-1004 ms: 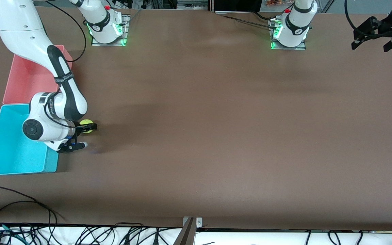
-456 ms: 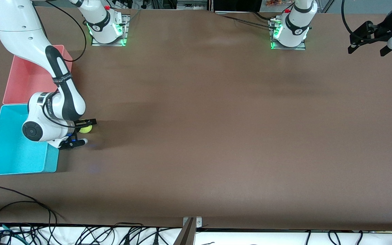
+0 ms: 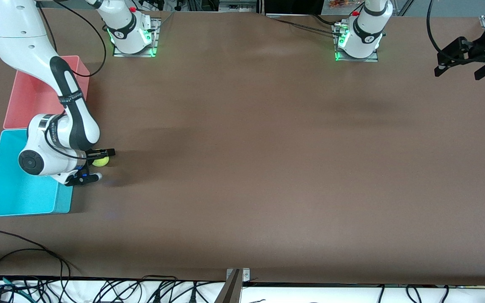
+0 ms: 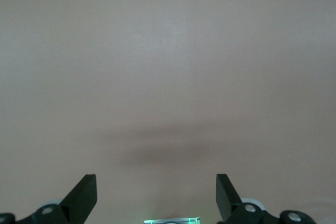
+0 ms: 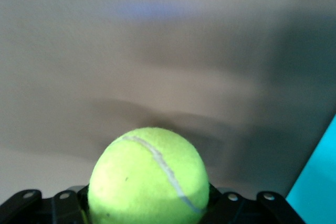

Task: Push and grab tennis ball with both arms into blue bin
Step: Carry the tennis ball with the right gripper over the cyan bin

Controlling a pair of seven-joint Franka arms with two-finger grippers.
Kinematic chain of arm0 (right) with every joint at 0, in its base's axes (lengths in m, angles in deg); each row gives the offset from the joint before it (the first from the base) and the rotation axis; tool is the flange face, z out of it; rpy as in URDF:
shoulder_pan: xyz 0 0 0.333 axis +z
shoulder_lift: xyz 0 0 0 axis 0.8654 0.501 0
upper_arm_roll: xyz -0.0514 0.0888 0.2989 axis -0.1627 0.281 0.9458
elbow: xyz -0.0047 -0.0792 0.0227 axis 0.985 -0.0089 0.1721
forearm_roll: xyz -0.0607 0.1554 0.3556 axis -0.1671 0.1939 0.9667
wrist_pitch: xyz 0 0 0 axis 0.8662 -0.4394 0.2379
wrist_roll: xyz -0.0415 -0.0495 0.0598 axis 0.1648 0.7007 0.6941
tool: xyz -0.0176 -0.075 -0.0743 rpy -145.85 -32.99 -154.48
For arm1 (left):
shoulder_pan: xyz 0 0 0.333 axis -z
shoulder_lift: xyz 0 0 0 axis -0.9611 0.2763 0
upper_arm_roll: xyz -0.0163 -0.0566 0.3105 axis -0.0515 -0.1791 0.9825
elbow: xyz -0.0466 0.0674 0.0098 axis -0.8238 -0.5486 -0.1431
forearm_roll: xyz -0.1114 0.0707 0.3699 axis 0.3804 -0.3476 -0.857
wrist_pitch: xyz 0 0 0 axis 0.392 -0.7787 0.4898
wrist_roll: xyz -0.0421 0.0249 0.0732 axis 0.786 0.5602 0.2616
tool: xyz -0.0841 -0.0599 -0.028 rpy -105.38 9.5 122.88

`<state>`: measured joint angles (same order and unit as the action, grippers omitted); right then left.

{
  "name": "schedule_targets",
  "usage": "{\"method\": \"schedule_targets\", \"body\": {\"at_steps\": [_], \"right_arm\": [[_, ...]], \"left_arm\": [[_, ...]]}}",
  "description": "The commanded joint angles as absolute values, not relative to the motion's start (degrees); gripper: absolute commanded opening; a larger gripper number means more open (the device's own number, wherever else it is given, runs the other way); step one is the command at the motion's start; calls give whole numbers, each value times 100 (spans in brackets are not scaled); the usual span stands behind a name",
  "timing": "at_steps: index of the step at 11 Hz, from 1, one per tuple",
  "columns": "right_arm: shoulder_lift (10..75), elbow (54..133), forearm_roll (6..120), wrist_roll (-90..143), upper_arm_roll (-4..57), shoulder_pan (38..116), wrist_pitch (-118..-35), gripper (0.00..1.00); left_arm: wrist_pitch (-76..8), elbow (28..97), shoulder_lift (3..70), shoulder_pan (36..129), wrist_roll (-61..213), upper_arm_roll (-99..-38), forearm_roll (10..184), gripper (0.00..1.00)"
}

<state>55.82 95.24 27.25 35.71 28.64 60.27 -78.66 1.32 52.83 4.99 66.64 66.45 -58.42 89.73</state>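
Note:
The tennis ball (image 3: 100,161) is small and yellow-green, and it sits low over the brown table right beside the blue bin (image 3: 11,198). My right gripper (image 3: 100,162) is shut on it, one black finger on each side. In the right wrist view the tennis ball (image 5: 148,179) fills the space between the jaws of the right gripper (image 5: 148,205), and a corner of the blue bin (image 5: 321,182) shows at the edge. My left gripper (image 3: 460,67) hangs open and empty over the left arm's end of the table. The left wrist view shows the left gripper (image 4: 156,199) over bare table only.
A pink bin (image 3: 32,101) stands against the blue bin, farther from the front camera. The right arm's wrist and forearm (image 3: 53,147) hang over the blue bin's wall. Cables (image 3: 23,252) lie along the table's near edge.
The right gripper's fingers have closed on the ball, and hand and ball have shifted a little toward the blue bin. The left gripper has drifted slightly and stayed open.

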Motion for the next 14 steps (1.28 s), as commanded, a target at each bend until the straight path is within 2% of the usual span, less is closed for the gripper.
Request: {"method": "schedule_targets", "body": {"at_steps": [1,2,4,5,9,14], "right_arm": [[5490,8919,2811,3526,2910,6028,-7267,21],[5481,8525,2768,3535,2901,6028,-6803,22],[5394,7777,2741,3622,2849,5976,-5627,22],[5254,7774,2811,3831,2657,5863,-5377,22],[5191,7791,3012,5106,2365,5030,-5663,22],[5752,8213,3583,6064,2392,4158,-6691,22]], "left_arm": [[234,4929,704,7190,6679,-5463,8831,100],[234,4929,705,7455,6662,-5103,8839,100],[234,4938,713,7292,6636,-5099,8901,100],[234,4955,705,7273,6636,-5108,8918,100],[252,4920,713,7343,6653,-5108,8919,100],[252,4920,713,7361,6653,-5117,8910,100]]}}
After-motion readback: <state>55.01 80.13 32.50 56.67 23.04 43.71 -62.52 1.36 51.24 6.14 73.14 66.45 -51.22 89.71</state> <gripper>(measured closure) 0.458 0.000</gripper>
